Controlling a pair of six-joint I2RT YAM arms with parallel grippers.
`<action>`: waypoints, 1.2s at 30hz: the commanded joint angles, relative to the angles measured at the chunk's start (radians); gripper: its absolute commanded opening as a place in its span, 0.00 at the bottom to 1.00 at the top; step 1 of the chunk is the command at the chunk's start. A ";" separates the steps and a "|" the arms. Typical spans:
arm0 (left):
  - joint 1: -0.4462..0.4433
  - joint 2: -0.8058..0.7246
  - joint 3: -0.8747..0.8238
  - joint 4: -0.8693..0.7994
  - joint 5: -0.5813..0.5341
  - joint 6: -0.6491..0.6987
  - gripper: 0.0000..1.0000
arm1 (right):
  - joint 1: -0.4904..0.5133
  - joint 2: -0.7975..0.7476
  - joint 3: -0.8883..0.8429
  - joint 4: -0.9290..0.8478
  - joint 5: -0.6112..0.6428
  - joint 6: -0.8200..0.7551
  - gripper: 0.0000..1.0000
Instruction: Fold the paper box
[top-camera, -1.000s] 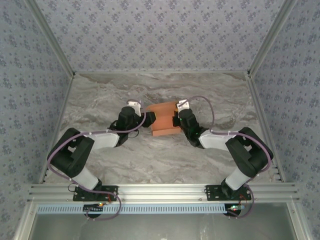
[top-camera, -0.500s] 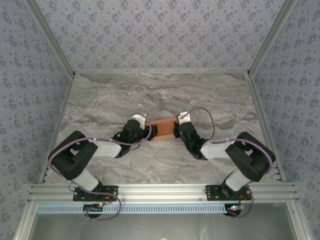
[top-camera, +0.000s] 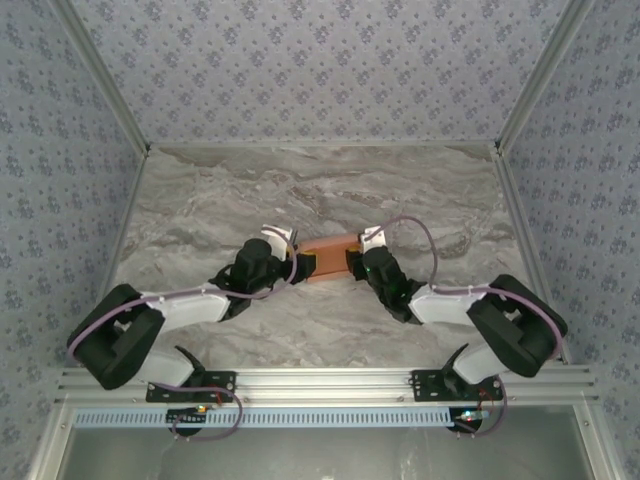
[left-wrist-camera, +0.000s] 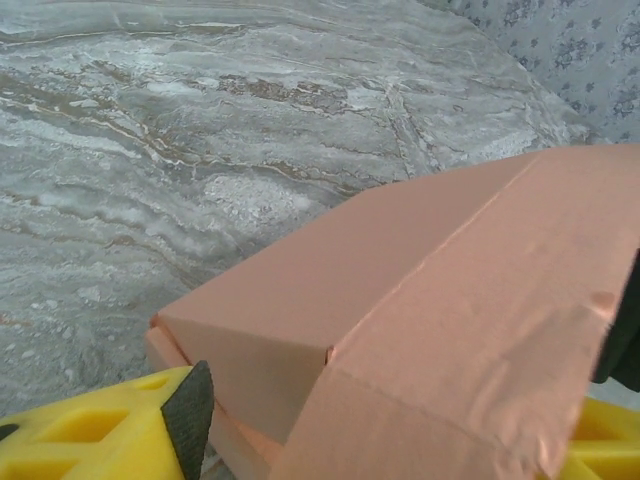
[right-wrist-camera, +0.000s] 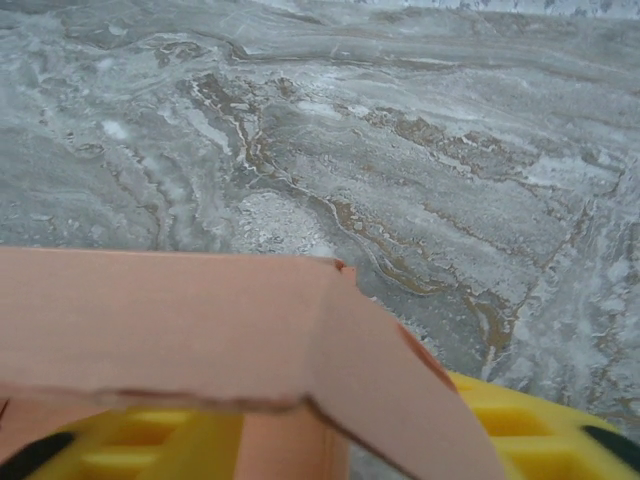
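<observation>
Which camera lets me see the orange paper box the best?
The left wrist view: the paper box is big and close, so its folded top, side and creases are plain. The top external view has the paper box small and far away. The right wrist view catches one panel and a flap of it.
</observation>
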 joint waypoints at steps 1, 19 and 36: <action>-0.006 -0.085 -0.024 -0.073 -0.002 -0.005 0.67 | -0.017 -0.104 -0.017 -0.107 -0.053 0.020 0.55; 0.192 -0.205 0.286 -0.568 -0.117 0.018 0.95 | -0.368 -0.394 0.237 -0.605 -0.504 0.060 0.75; 0.173 0.229 0.372 -0.407 0.138 0.093 0.77 | -0.390 0.194 0.699 -1.035 -0.666 -0.155 0.76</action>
